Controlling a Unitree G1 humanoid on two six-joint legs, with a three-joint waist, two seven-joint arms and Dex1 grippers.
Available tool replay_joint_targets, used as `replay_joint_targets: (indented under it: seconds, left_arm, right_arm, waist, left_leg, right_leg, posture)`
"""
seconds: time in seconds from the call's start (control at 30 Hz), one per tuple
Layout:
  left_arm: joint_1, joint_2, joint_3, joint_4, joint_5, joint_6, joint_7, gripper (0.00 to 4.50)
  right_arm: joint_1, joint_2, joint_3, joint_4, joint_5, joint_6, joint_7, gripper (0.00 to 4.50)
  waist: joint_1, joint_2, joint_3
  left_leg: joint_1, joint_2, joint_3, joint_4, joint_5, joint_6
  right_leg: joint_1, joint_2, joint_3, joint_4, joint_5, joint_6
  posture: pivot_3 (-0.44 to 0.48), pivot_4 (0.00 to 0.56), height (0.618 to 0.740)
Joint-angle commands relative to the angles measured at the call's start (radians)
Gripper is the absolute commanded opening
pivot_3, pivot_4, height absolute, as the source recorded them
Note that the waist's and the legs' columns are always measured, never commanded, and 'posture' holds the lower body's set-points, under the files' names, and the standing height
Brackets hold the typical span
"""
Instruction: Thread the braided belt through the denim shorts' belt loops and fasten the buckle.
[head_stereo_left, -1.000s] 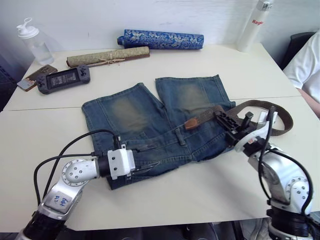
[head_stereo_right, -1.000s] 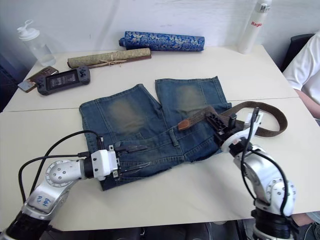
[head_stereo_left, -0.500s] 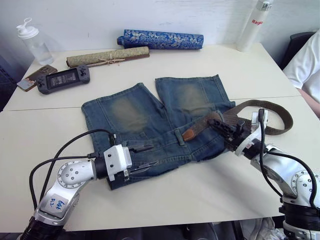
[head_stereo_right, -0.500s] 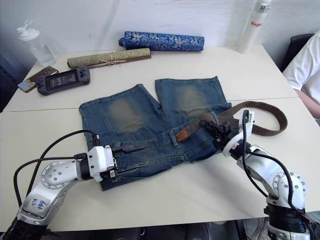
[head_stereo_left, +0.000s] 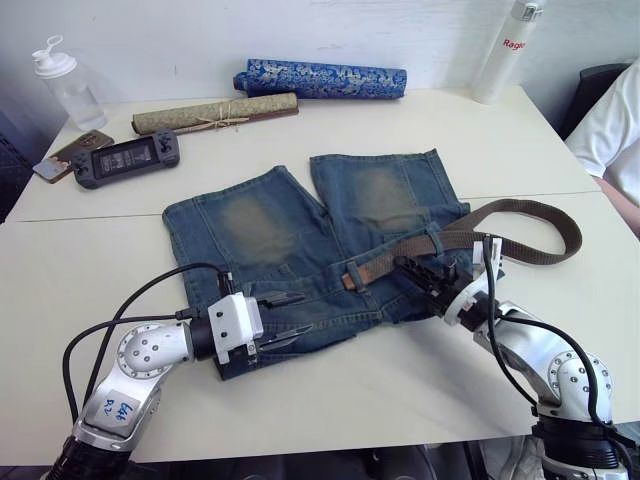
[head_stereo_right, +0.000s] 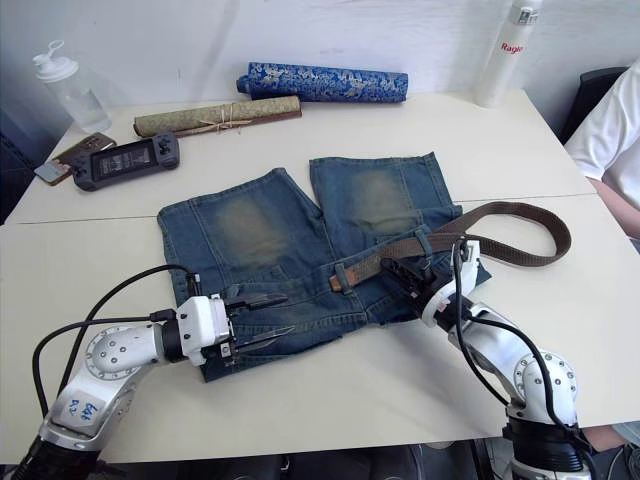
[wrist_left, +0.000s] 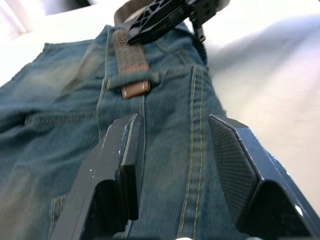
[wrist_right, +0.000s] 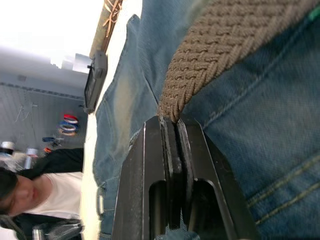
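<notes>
Right tool (head_stereo_left: 408, 268) moved left, seemingly pinching braided belt (head_stereo_left: 400, 258)

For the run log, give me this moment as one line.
left gripper: open over denim shorts | right gripper: shut on braided belt | tip under belt loop

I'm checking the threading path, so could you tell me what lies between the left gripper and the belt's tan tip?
Only denim shorts, waistband: the left gripper, jaws open, faces the tan tip poking from a belt loop, in the left wrist view.
</notes>
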Motion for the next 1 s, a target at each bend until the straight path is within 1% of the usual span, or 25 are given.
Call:
replay_joint_targets:
  seconds: [0.03,0.17,0.23,0.33,0.4,0.57,0.67,0.83,1.0]
  left_arm:
    - [-0.022,-0.013,0.009,-0.005,0.011,-0.026,0.002,2.34]
    - [-0.044,-0.041,0.013,0.008,0.038,-0.045,0.031,2.34]
    - [-0.064,-0.032,-0.010,0.031,0.137,-0.168,0.031,2.34]
    - [-0.084,-0.050,-0.025,0.084,0.277,-0.320,0.092,2.34]
    - [-0.104,-0.038,-0.040,0.142,0.399,-0.464,0.133,2.34]
    - [-0.151,-0.031,-0.040,0.221,0.545,-0.617,0.221,2.34]
    - [-0.189,-0.020,-0.049,0.277,0.624,-0.657,0.257,2.34]
    - [-0.258,-0.043,-0.076,0.336,0.719,-0.670,0.317,2.34]
    - [-0.281,-0.046,-0.095,0.353,0.725,-0.675,0.337,2.34]
  right_arm:
    - [0.007,-0.007,0.023,-0.008,0.047,0.037,0.014,0.00]
    - [-0.014,0.032,0.059,0.008,0.059,0.033,-0.007,0.00]
    - [-0.022,0.061,0.093,0.008,0.067,0.034,-0.021,0.00]
    - [-0.021,0.100,0.131,0.015,0.069,0.032,-0.051,0.00]
    - [-0.014,0.108,0.143,0.020,0.075,0.036,-0.061,0.00]
    - [-0.003,0.115,0.137,0.030,0.116,0.027,-0.075,0.00]
    - [-0.006,0.111,0.128,0.031,0.129,0.022,-0.078,0.00]
    - [-0.005,0.114,0.125,0.022,0.133,0.014,-0.079,0.00]
    - [-0.004,0.115,0.124,0.015,0.133,0.011,-0.078,0.00]
  waist:
    - [0.000,0.000,0.000]
    - [-0.001,0.000,0.000]
    - [-0.001,0.000,0.000]
    - [-0.001,0.000,0.000]
    - [-0.001,0.000,0.000]
    - [-0.001,0.000,0.000]
    - [-0.001,0.000,0.000]
    - [-0.001,0.000,0.000]
    - [-0.002,0.000,0.000]
  left_leg:
    - [0.000,0.000,0.000,0.000,0.000,0.000]
    - [0.000,0.000,0.000,0.000,0.000,0.000]
    - [0.000,0.000,0.000,0.000,0.000,0.000]
    - [0.000,0.000,0.000,0.000,0.000,0.000]
    - [0.000,0.000,0.000,0.000,0.000,0.000]
    - [0.000,0.000,0.000,0.000,0.000,0.000]
    - [0.000,0.000,0.000,0.000,0.000,0.000]
    - [0.000,0.000,0.000,0.000,0.000,0.000]
    - [0.000,0.000,0.000,0.000,0.000,0.000]
  right_leg:
    - [0.000,0.000,0.000,0.000,0.000,0.000]
    - [0.000,0.000,0.000,0.000,0.000,0.000]
    - [0.000,0.000,0.000,0.000,0.000,0.000]
    - [-0.001,0.000,0.000,0.001,0.000,0.000]
    - [-0.001,0.000,0.000,0.001,0.000,0.000]
    - [-0.001,0.000,0.000,0.002,0.000,0.000]
    - [-0.001,0.000,0.000,0.002,0.000,0.000]
    - [-0.001,0.000,0.000,0.002,0.000,0.000]
    - [-0.001,0.000,0.000,0.002,0.000,0.000]
  posture:
    - [0.000,0.150,0.645]
    - [0.000,0.150,0.645]
    - [0.000,0.150,0.645]
    - [0.000,0.150,0.645]
    - [0.000,0.150,0.645]
    - [0.000,0.150,0.645]
    - [0.000,0.150,0.645]
    - [0.000,0.150,0.645]
    - [0.000,0.150,0.645]
